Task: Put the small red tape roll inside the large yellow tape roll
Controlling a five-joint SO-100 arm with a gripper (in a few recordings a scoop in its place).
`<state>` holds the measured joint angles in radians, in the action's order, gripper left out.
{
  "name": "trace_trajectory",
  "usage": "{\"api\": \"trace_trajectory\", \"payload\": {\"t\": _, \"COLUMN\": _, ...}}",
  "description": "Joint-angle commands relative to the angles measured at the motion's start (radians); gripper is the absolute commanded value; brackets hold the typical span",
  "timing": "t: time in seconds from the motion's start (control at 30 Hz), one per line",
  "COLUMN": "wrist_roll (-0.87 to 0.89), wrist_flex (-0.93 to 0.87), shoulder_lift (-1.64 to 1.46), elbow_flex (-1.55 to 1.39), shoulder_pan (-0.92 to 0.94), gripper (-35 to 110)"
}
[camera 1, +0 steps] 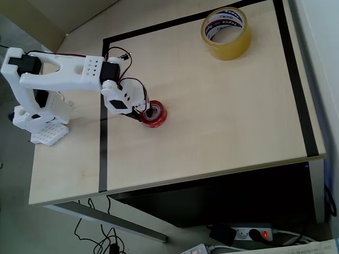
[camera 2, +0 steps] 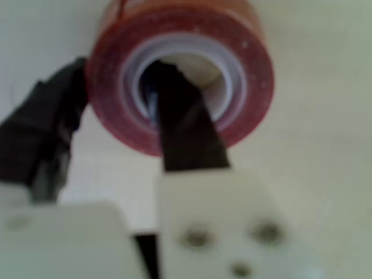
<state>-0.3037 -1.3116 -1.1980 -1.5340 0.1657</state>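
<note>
The small red tape roll [camera 1: 158,117] lies flat on the pale wooden table [camera 1: 222,121], left of centre in the overhead view. My gripper [camera 1: 148,111] reaches it from the left. In the wrist view the red roll [camera 2: 250,75] sits close up, with one dark finger [camera 2: 186,133] inside its pale core and the other finger [camera 2: 46,128] against its outer wall, so the gripper [camera 2: 116,75] is shut on the roll's wall. The large yellow tape roll [camera 1: 226,33] lies flat at the far right of the table, well apart from the gripper.
Black tape lines [camera 1: 103,153] mark a rectangle on the table. The arm's white base [camera 1: 39,119] stands at the table's left edge. The stretch of table between the two rolls is bare wood. A power strip [camera 1: 254,233] and cables lie on the floor below the front edge.
</note>
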Motion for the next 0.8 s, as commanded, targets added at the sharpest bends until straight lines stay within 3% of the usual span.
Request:
{"api": "trace_trajectory", "payload": {"t": 0.0, "wrist_roll": 0.021, "wrist_flex": 0.014, "shoulder_lift": -0.172, "elbow_flex": 0.031, "shoulder_pan": 0.041, "gripper": 0}}
{"api": "trace_trajectory", "payload": {"t": 0.27, "wrist_roll": -0.009, "wrist_flex": 0.017, "shoulder_lift": -0.439, "elbow_flex": 0.074, "shoulder_pan": 0.052, "gripper": 0}}
{"api": "trace_trajectory", "payload": {"t": 0.4, "wrist_roll": 0.000, "wrist_flex": 0.101, "shoulder_lift": -0.597, "elbow_flex": 0.061, "shoulder_pan": 0.031, "gripper": 0}}
{"api": "trace_trajectory", "payload": {"t": 0.5, "wrist_roll": 0.002, "wrist_flex": 0.264, "shoulder_lift": -0.724, "elbow_flex": -0.041, "shoulder_pan": -0.008, "gripper": 0}}
{"api": "trace_trajectory", "payload": {"t": 0.67, "wrist_roll": 0.002, "wrist_flex": 0.703, "shoulder_lift": -0.943, "elbow_flex": -0.370, "shoulder_pan": -0.083, "gripper": 0}}
{"api": "trace_trajectory", "payload": {"t": 0.77, "wrist_roll": 0.002, "wrist_flex": 0.815, "shoulder_lift": -0.939, "elbow_flex": -0.425, "shoulder_pan": -0.124, "gripper": 0}}
